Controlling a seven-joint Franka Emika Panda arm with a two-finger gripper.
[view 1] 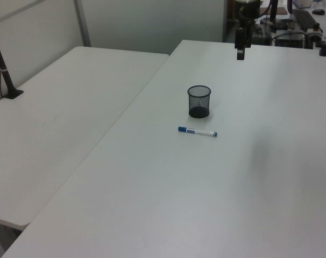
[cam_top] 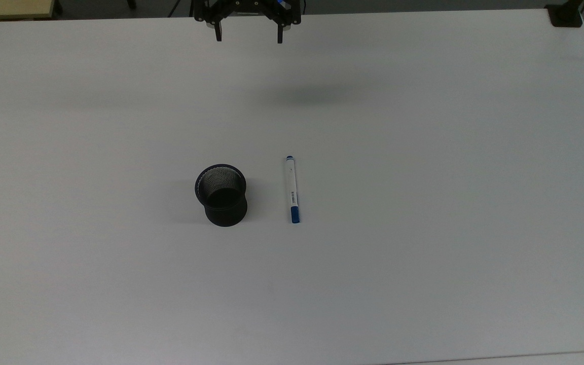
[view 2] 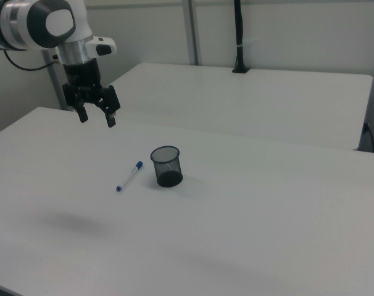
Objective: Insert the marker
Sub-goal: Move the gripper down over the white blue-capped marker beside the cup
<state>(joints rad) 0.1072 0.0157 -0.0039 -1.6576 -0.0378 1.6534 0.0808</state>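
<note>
Fingers [view 2: 83,115] spread apart, holding nothing, high above and well away from marker [cam_top: 292,189].

The top view's upper edge cuts off the black two-finger gripper [cam_top: 249,36] above its fingers. The small barcode label on the slim white-barrelled marker [cam_top: 292,189] is too tiny to read.

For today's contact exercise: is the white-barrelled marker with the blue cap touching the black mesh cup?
Apart. In the top view, the white-barrelled marker lies flat beside the black mesh cup, with a strip of bare white table plainly between them.
</note>
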